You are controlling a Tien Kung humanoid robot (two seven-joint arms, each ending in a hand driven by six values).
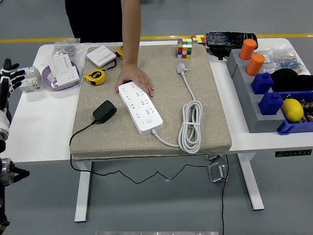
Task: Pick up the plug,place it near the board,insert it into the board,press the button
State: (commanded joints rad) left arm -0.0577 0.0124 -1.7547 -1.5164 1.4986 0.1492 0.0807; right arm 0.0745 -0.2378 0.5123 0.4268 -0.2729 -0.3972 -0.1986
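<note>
A black plug adapter (104, 112) with a black cable lies on the beige mat (215, 98), left of the white power strip (140, 107). The strip lies diagonally on the mat, its white cord coiled (190, 126) to the right and ending in a white plug (181, 67). A person's hand (134, 78) rests on the strip's far end. My left hand (7, 78) is at the picture's left edge, fingers spread, holding nothing, far from the adapter. My right hand is out of view.
A yellow tape measure (95, 76), a white wall switch (101, 56) and a purple dish with a socket (61, 71) lie at the back left. Two Rubik's cubes (185, 48) stand at the back. Grey and blue bins with orange cylinders (255, 63) and a lemon (292, 110) fill the right.
</note>
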